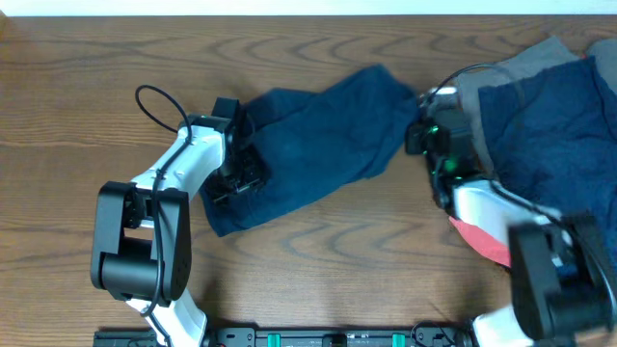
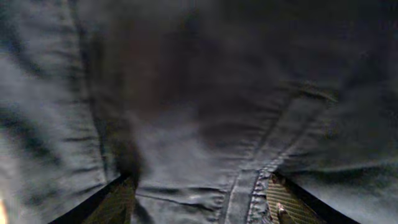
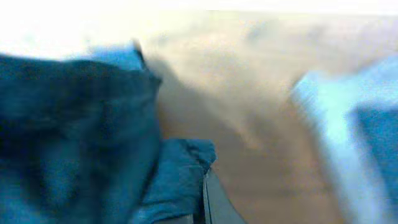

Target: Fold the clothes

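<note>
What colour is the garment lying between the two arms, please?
Dark navy blue garment, clearest overhead.

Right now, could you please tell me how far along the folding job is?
Nothing looks folded yet. In hand: the navy shorts lie spread and wrinkled, the left gripper on one end, the right gripper at the other. Left: folding them, then the grey-and-navy heap at the right edge and the red piece.

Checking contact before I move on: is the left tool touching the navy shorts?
Touching. The left wrist view shows the navy shorts filling the frame and lying against both fingers of the left tool.
</note>
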`<action>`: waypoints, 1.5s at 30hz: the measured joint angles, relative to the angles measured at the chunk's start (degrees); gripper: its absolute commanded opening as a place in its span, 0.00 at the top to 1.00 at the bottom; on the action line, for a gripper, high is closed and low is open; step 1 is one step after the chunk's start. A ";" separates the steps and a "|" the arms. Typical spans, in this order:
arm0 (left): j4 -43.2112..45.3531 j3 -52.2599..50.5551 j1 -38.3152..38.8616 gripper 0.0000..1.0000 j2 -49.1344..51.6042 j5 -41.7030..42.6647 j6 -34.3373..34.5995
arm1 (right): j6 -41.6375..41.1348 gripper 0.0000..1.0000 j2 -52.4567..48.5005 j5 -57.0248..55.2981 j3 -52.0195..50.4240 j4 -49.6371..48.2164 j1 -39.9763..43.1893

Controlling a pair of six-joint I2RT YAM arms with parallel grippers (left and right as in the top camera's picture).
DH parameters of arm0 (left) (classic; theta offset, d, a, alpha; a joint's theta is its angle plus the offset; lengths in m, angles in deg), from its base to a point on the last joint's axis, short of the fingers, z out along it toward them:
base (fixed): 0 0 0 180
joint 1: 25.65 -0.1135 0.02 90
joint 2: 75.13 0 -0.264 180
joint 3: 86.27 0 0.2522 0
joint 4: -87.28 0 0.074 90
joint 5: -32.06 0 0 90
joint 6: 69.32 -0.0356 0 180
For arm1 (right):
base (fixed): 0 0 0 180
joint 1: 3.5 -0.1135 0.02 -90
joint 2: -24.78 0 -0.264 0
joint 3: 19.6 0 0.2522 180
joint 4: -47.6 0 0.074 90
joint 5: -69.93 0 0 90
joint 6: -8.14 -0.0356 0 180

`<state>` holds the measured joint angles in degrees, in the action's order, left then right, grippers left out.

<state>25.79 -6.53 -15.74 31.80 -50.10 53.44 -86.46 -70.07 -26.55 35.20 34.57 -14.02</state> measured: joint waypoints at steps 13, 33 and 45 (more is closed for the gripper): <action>0.42 -1.03 0.26 0.31 0.00 0.79 -0.02 | 10.88 0.54 13.57 -8.22 0.24 25.18 1.36; -0.33 -1.07 0.26 0.36 0.00 0.76 -1.20 | -16.68 0.35 13.57 11.54 0.07 50.45 5.44; -4.61 -1.01 -3.54 0.02 -9.53 -2.08 -8.59 | -15.69 0.28 13.57 20.98 0.07 53.48 5.60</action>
<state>21.18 -7.54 -19.28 22.27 -52.18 44.85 -102.15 -56.49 -5.57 35.26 88.06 -8.42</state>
